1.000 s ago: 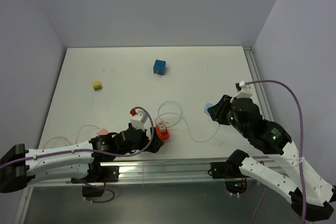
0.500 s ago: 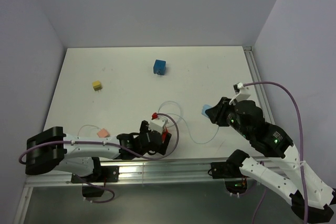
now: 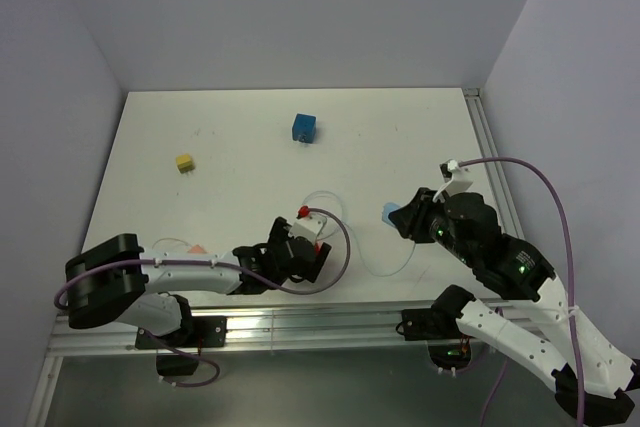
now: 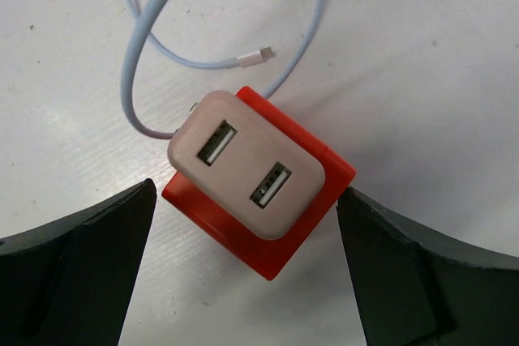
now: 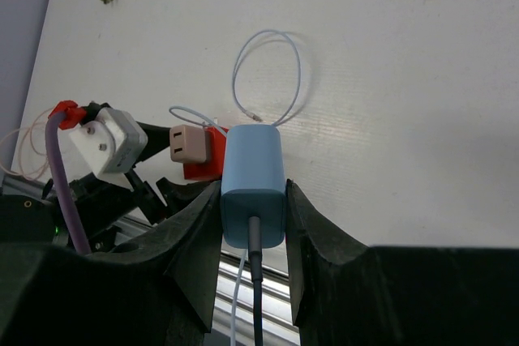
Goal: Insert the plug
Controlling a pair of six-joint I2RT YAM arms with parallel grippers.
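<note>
A red block with a beige two-port face (image 4: 258,194) lies on the white table, between the wide-open fingers of my left gripper (image 4: 246,228) without touching either one. In the top view that gripper (image 3: 303,259) covers the block. My right gripper (image 5: 253,204) is shut on a light blue plug (image 5: 253,176) with a dark cord running out of its back. It holds the plug (image 3: 390,212) off the table to the right of the red block (image 5: 195,150). A thin white cable (image 4: 154,34) loops behind the block, its small connector tip (image 4: 261,54) lying free.
A blue cube (image 3: 304,128) sits at the back centre. A yellow piece (image 3: 184,162) lies back left and a pink piece (image 3: 195,248) by the left arm. The metal rail (image 3: 330,322) runs along the near edge. Purple cables arc off both wrists.
My left gripper has come down and settled over the red block, staying open. The right gripper has drifted slightly left, still holding the blue plug.
</note>
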